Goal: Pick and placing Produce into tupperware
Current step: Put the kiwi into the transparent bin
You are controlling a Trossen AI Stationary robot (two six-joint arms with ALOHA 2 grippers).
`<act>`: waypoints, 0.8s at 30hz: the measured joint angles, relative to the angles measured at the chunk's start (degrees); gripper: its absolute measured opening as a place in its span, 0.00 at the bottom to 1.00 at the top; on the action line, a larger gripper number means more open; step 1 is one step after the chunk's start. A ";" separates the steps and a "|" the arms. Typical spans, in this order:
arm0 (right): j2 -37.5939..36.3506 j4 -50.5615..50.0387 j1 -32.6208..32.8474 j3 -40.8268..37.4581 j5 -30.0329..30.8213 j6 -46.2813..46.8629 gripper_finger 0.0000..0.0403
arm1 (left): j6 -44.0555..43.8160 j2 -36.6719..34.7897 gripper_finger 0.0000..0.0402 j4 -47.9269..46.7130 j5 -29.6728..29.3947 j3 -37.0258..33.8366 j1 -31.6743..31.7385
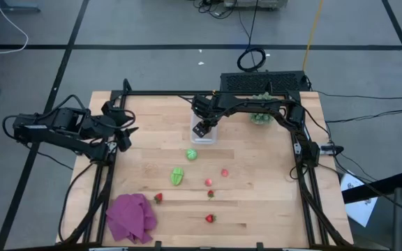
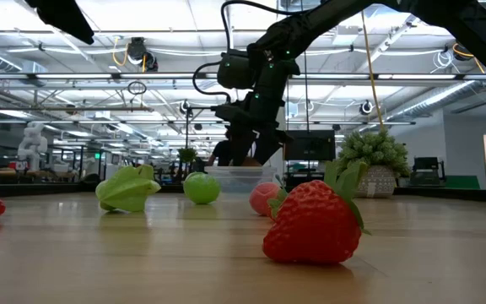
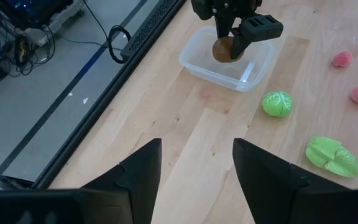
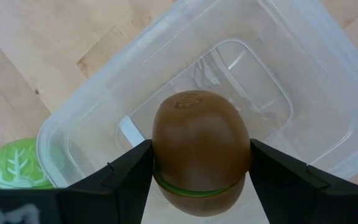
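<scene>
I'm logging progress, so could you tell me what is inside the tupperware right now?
The tupperware holds no produce: its clear floor shows bare. The right gripper holds the brown kiwi above the opening, hiding part of the floor.

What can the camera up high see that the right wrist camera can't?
Only the high view shows the whole table, both arms, the left gripper waiting at the left edge, the purple cloth, the strawberries, the spiky plant and the star-shaped green piece.

Only the right wrist view shows the brown kiwi close up, held between the right gripper's fingers above the open tupperware.

Both show the tupperware, the right gripper and the round green piece.
</scene>
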 joint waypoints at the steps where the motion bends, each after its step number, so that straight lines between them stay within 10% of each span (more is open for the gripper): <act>1: 0.00 0.00 0.00 0.00 0.02 0.01 0.60 | 0.00 -0.02 0.51 0.00 0.00 0.00 0.00; 24: 0.00 0.04 0.25 0.00 -0.20 -0.03 0.60 | -0.20 0.00 0.51 0.13 0.07 -0.02 0.01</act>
